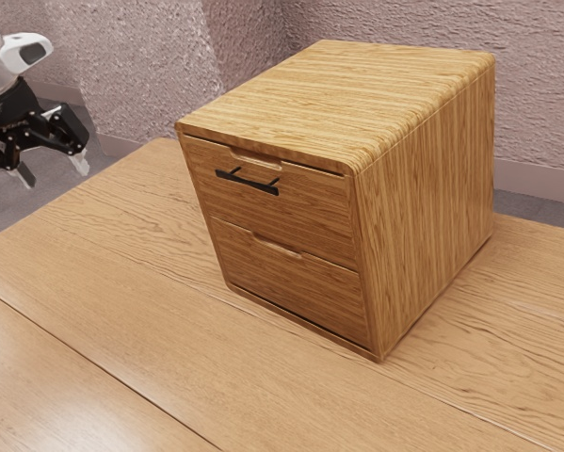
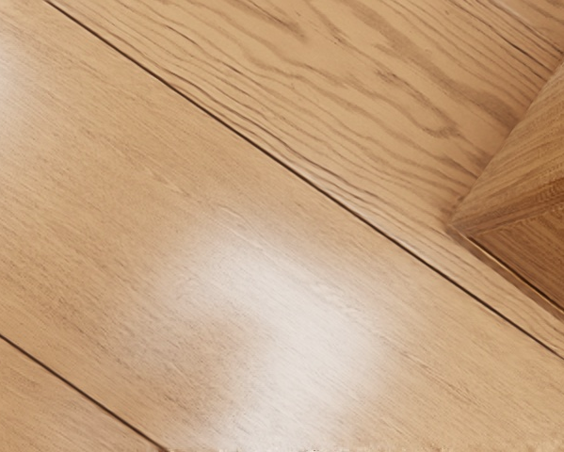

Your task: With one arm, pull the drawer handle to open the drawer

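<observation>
Item count:
- one box-shaped oak-grain wooden cabinet
- two matching wooden drawers
- one slim black bar handle
- one wood-plank table
- one black two-finger gripper

Striped tan wood-grain cabinet, black handle, on an oak-grained table.

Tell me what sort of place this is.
Probably a simulated office or workshop corner: a wooden two-drawer cabinet stands on a wide wooden table, with rough grey plaster walls behind.

A wooden plank table stands before rough grey plaster walls; beyond the table lies grey floor.
</observation>
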